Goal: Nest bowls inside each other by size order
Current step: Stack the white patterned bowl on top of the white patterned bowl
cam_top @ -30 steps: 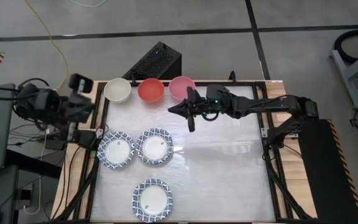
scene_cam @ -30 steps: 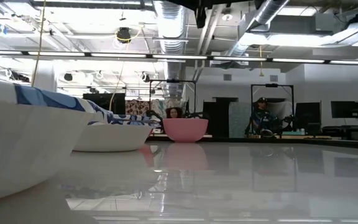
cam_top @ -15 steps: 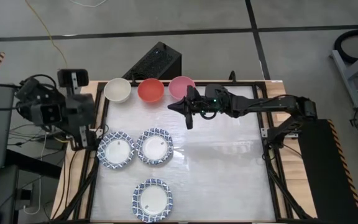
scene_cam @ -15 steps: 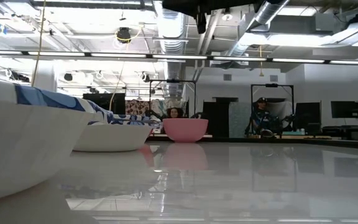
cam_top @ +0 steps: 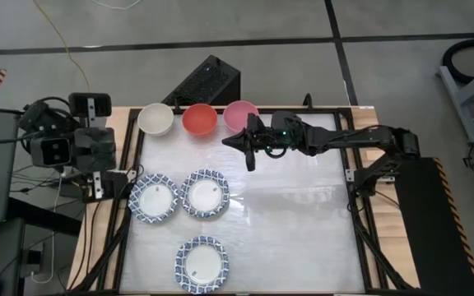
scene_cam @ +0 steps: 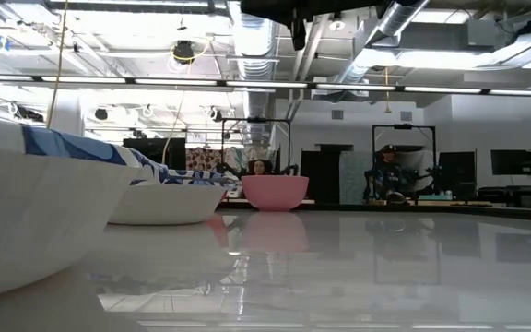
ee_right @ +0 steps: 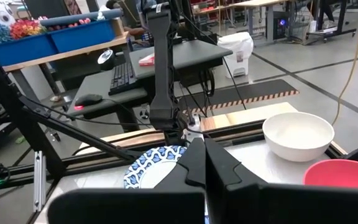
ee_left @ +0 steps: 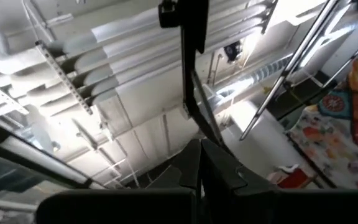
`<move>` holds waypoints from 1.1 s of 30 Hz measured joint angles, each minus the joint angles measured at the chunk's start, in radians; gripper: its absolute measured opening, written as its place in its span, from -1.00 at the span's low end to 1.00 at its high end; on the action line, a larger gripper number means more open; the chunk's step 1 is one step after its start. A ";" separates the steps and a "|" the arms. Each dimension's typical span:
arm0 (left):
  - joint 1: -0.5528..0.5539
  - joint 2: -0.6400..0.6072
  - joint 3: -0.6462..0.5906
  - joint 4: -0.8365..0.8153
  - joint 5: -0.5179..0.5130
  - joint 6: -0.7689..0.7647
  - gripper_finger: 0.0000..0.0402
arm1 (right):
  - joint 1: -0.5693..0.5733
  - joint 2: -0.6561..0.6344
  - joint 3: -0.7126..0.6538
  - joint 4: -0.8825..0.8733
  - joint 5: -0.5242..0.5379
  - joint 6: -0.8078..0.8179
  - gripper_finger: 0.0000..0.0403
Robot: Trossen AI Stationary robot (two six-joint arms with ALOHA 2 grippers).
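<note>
Glossy round pink bowl (cam_top: pixel 240 115) sits beside the shut right claw (cam_top: pixel 230 143).

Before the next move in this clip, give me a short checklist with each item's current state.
1. No bowl nested yet: ok; the white bowl, red bowl and pink bowl sit singly in a row.
2. Three patterned dishes separate: ok, e.g. the front one.
3. Right claw empty: ok; shut on nothing, near the pink bowl.
4. Left claw clear of the table: ok; shut, pointing at the ceiling.
5. Fourth patterned dish present: cannot tell.
</note>
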 joint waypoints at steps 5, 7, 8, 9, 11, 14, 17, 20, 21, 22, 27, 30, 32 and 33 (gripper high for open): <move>-0.001 0.014 0.000 0.020 0.104 -0.007 -1.00 | 0.003 0.000 0.000 0.000 0.000 0.000 -0.95; -0.003 0.020 0.000 0.012 0.121 -0.030 -1.00 | 0.007 0.000 0.000 0.000 0.000 0.000 -0.95; -0.003 0.019 0.000 -0.017 0.111 -0.048 -1.00 | 0.009 0.000 0.000 0.000 0.000 -0.002 -0.95; -0.003 0.014 0.000 -0.060 0.082 -0.063 -1.00 | 0.010 0.000 0.000 0.000 0.000 -0.005 -0.95; -0.003 -0.007 0.000 -0.193 -0.042 -0.071 -1.00 | 0.012 -0.001 0.000 0.000 0.000 -0.004 -0.95; -0.003 -0.050 0.000 -0.392 -0.310 -0.096 -1.00 | 0.017 -0.003 0.000 -0.001 0.000 0.000 -0.95; -0.002 -0.085 0.000 -0.583 -0.499 -0.176 -1.00 | 0.019 -0.010 0.000 0.002 -0.001 0.000 -0.95; -0.003 -0.121 -0.003 -0.774 -0.599 -0.308 -1.00 | 0.023 -0.022 0.000 -0.005 -0.001 0.000 -0.95; -0.003 -0.137 -0.012 -0.818 -0.617 -0.358 -1.00 | 0.024 -0.023 0.000 -0.003 -0.002 -0.001 -0.95; -0.003 -0.155 -0.021 -0.863 -0.632 -0.406 -1.00 | 0.026 -0.028 0.000 -0.009 -0.002 0.000 -0.95; -0.003 -0.250 -0.152 -0.954 -0.722 -0.568 -1.00 | 0.029 -0.065 0.000 -0.084 -0.003 -0.005 -0.95; -0.003 -0.314 -0.258 -0.955 -0.773 -0.624 -1.00 | 0.029 -0.091 0.000 -0.142 -0.004 -0.005 -0.95; -0.003 -0.356 -0.324 -0.959 -0.822 -0.664 -1.00 | 0.029 -0.112 0.000 -0.187 -0.004 -0.005 -0.95; -0.003 -0.376 -0.355 -0.971 -0.846 -0.689 -1.00 | 0.029 -0.122 0.000 -0.210 -0.004 -0.005 -0.95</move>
